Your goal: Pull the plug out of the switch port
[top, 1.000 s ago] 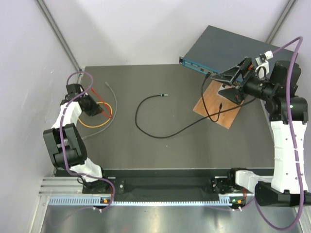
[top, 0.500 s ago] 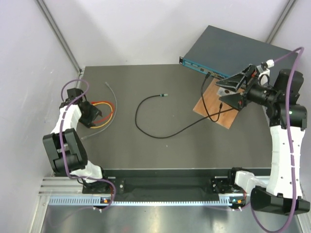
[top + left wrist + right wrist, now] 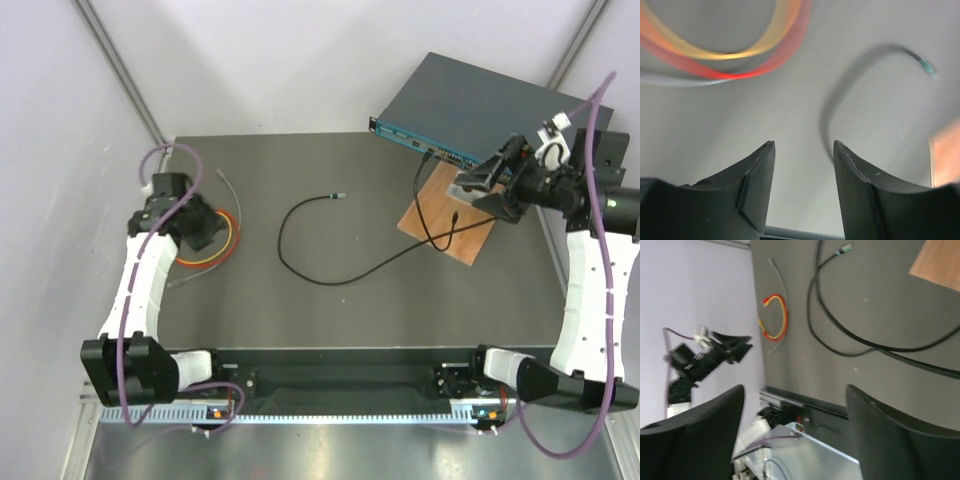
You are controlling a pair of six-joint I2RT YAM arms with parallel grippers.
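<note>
Switch first: the wide flat dark grey-blue metal box (image 3: 480, 100) lies at the far right corner of the dark table (image 3: 350, 310), set at an angle, with its teal socket face turned toward the table's middle. You can see the small black plug (image 3: 428, 155) seated in a port on that face. Its thin black cable (image 3: 300, 265) drops across the brown wooden board (image 3: 440, 225) just beside the switch, then loops back up to a free end with a black connector. Your right gripper (image 3: 795, 389) hangs above the board's far edge, near the plug but apart from it, fingers spread wide with nothing between them. Your left gripper (image 3: 804, 145) hovers at the far left over a coil of red and yellow cables (image 3: 232, 232), its fingers parted to a moderate gap and empty. A thin grey wire (image 3: 230, 190) lies just beyond the coil, and that wrist view is blurred.
</note>
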